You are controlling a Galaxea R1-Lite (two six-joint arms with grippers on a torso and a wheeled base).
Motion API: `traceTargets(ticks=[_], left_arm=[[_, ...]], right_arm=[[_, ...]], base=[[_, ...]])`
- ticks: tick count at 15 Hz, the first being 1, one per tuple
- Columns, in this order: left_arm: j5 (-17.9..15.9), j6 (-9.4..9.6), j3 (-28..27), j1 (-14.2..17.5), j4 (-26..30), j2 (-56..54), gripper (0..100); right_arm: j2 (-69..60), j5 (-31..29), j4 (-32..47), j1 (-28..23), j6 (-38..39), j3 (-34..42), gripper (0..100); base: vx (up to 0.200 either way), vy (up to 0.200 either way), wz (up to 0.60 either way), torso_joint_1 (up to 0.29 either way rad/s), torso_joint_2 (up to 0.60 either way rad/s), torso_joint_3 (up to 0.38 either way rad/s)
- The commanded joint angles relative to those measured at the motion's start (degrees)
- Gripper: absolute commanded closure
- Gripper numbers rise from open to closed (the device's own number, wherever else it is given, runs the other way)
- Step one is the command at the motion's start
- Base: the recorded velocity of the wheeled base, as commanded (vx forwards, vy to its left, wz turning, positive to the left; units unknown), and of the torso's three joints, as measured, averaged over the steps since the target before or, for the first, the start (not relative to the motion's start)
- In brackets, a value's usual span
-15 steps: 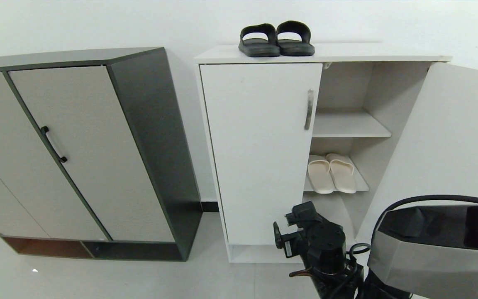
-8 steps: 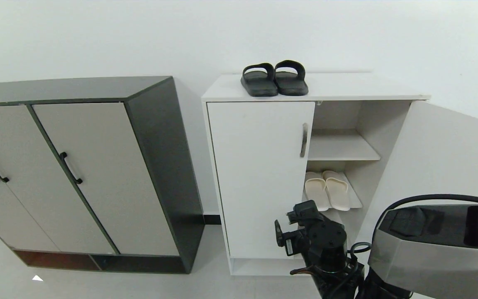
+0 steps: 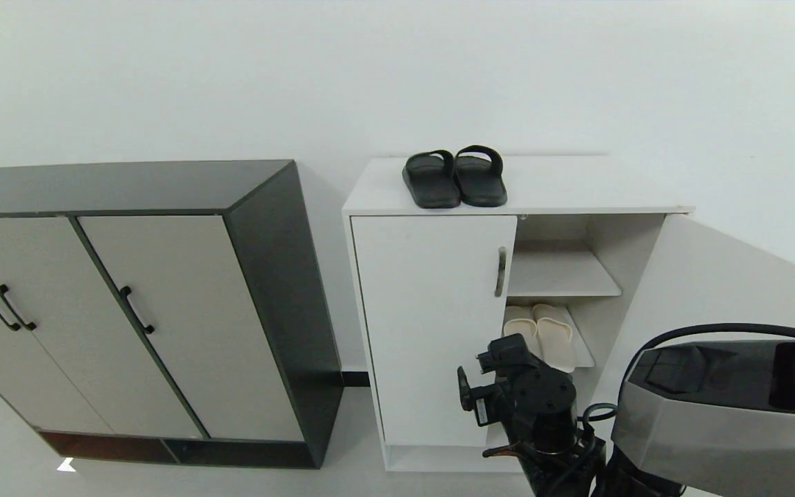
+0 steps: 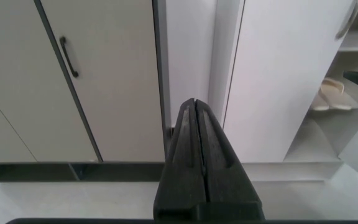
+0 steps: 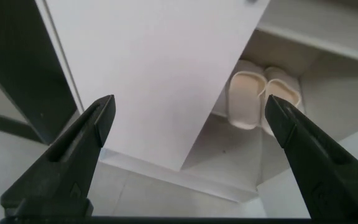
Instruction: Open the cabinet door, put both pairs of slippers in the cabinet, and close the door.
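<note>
Nothing among the things has shifted; the whole head view has slid down and the furniture sits smaller, so it is the camera that has risen. A dark cabinet point(image 3: 128, 310) stands closed on the left. The left gripper point(image 4: 196, 124) is pressed together on nothing, low before the gap between the two units. On top of the white cabinet point(image 3: 577, 190) the black slippers point(image 3: 454, 178) rest side by side, thick-strapped, not yet stowed. Its left-hand door point(image 3: 432, 324) is closed; the right-hand door point(image 3: 715, 276) hangs wide. The cream slippers point(image 3: 542, 331) already lie paired on the lower shelf point(image 3: 580, 352). The right gripper point(image 5: 189, 102) is spread wide, empty, low before that shelf. Judged so: opening done, one pair in; black pair and closing remain.
</note>
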Motion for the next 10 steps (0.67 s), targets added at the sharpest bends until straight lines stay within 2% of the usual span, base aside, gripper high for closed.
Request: traceTargets(ticks=[1,10], left_arm=[[0.04,0.01,0.0,0.05,-0.01,0.07,100],[0.04,-0.08,0.0,0.05,-0.01,0.07,100]], right_arm=[[0.08,-0.08,-0.08,0.02,-0.01,0.0,0],[0.08,0.01,-0.17,0.02,-0.01,0.09,0]], base=[[0.0,0.0,0.0,0.193,-0.51,-0.32],[0.0,0.0,0.0,0.222,-0.52,-0.313]])
